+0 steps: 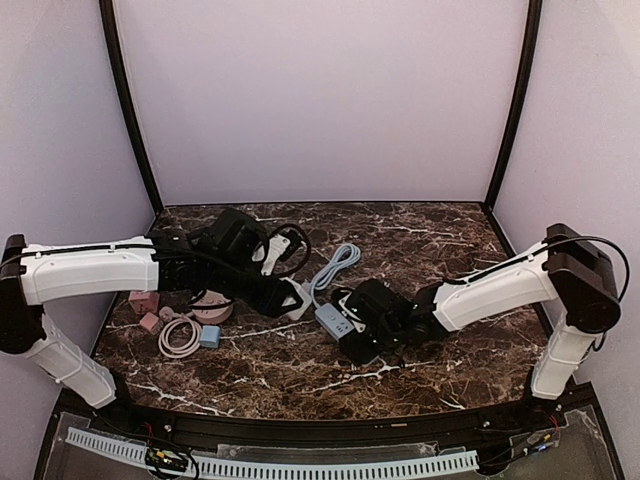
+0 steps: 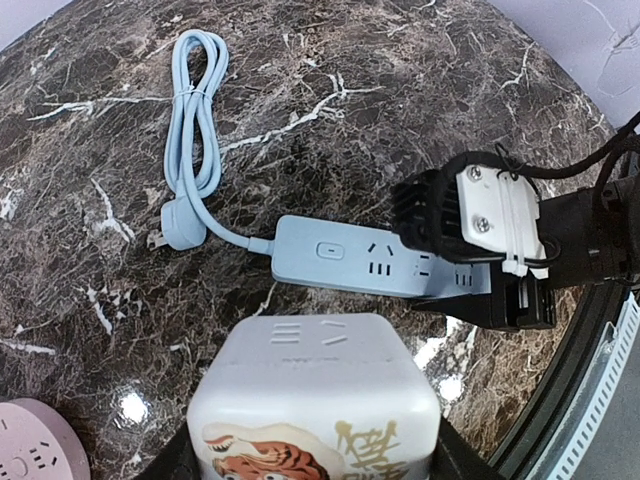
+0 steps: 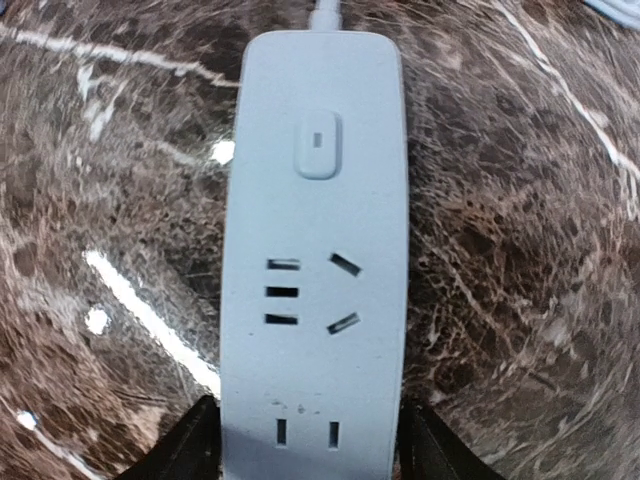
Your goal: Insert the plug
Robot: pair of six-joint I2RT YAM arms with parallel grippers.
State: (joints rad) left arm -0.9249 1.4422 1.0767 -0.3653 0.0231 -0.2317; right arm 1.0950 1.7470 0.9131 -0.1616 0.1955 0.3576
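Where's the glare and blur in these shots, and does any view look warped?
Right wrist: white glare streaks on the marble table left of the sharp power strip, with the stone smeared toward the edges. Left wrist: fisheye bends the table rim, there are small glare spots, and the close white cube adapter looks soft. Top external: even, soft light, no harsh shadows.

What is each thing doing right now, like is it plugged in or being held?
blue power strip, flat on the table, sockets empty.
plug, loose on the table, not plugged in.
cord, bundled in loops.
white cube adapter, held in the left gripper.
left gripper, shut on the white cube adapter.
right gripper, opening around the blue power strip.
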